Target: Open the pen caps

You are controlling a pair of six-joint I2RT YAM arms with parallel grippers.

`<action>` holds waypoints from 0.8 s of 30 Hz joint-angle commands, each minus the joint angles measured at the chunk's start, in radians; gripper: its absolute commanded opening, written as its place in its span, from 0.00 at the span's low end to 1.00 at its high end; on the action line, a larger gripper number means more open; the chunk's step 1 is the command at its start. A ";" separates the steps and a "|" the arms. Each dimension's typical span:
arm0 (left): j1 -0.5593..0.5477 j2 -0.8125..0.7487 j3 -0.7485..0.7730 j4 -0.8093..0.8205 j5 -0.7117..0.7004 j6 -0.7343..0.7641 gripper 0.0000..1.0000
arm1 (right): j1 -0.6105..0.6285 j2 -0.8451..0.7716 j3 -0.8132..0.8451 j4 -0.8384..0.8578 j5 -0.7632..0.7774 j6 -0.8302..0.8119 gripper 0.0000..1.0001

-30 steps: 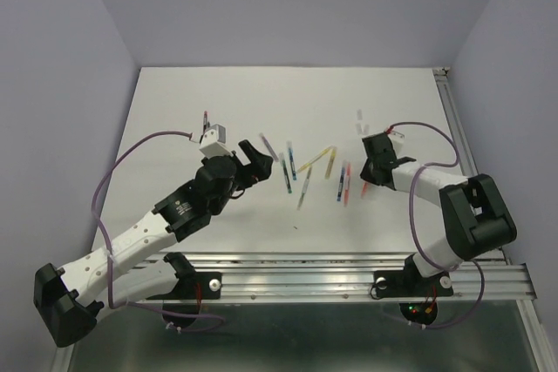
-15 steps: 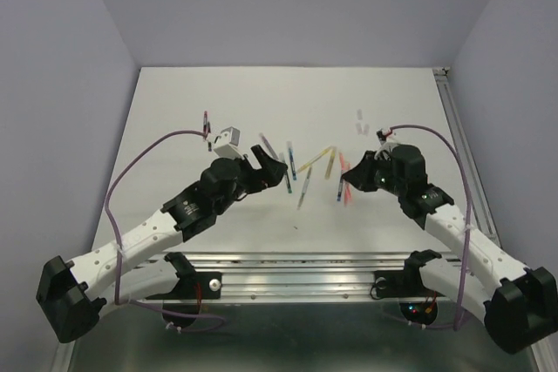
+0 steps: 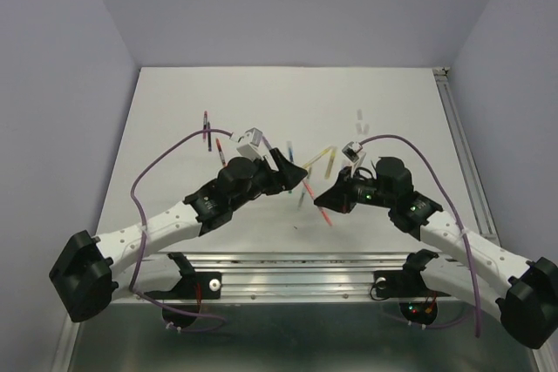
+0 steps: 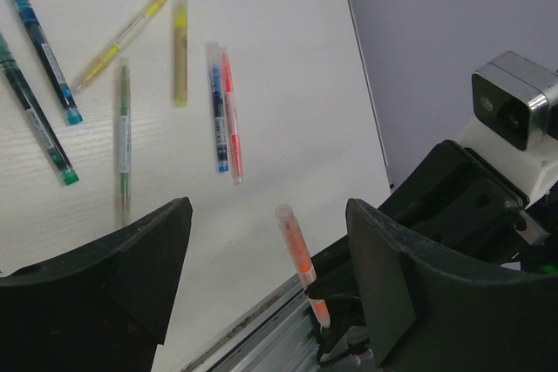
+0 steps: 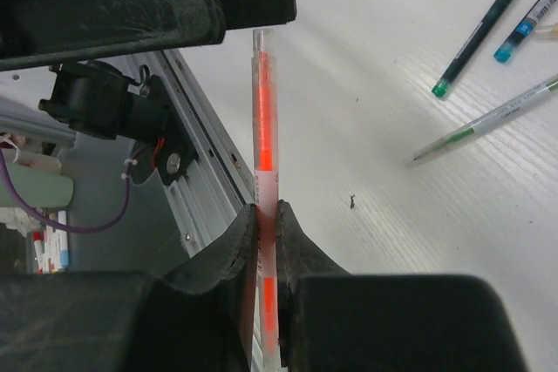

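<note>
My right gripper [image 5: 264,224] is shut on an orange pen [image 5: 264,111] and holds it in the air over the table's near edge. The pen's pale translucent cap [image 5: 261,48] is on its free end. In the left wrist view the orange pen [image 4: 300,263] sticks up between my left gripper's [image 4: 270,254] wide-open fingers [image 4: 144,259], cap [image 4: 286,218] on top, touching neither finger. In the top view the left gripper [image 3: 296,172] and right gripper [image 3: 329,196] face each other at the table's middle, with the orange pen [image 3: 319,204] between them.
Several pens lie on the white table: blue [image 4: 39,41], dark green [image 4: 35,124], two yellow [image 4: 122,37], green [image 4: 124,137], and a blue and red pair [image 4: 223,111]. Three more pens [image 3: 206,121] lie far left. A metal rail [image 3: 349,263] runs along the near edge.
The right arm has swung left and up with the orange pen shut in its gripper. The left gripper has moved right toward it and stayed open; the two now meet at the middle.
</note>
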 commanded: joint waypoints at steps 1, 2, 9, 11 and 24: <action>-0.010 0.008 0.022 0.076 -0.004 -0.020 0.82 | 0.016 -0.011 0.019 0.128 0.015 0.031 0.01; -0.012 0.013 0.026 0.076 -0.004 -0.020 0.81 | 0.014 -0.011 0.022 0.134 0.030 0.044 0.01; -0.035 0.058 0.049 0.094 -0.002 -0.032 0.59 | 0.019 0.023 0.038 0.160 0.025 0.062 0.01; -0.039 0.065 0.052 0.099 -0.004 -0.037 0.51 | 0.019 0.029 0.042 0.155 0.039 0.071 0.01; -0.064 0.107 0.057 0.119 -0.028 -0.075 0.00 | 0.025 0.091 0.062 0.163 0.047 0.088 0.11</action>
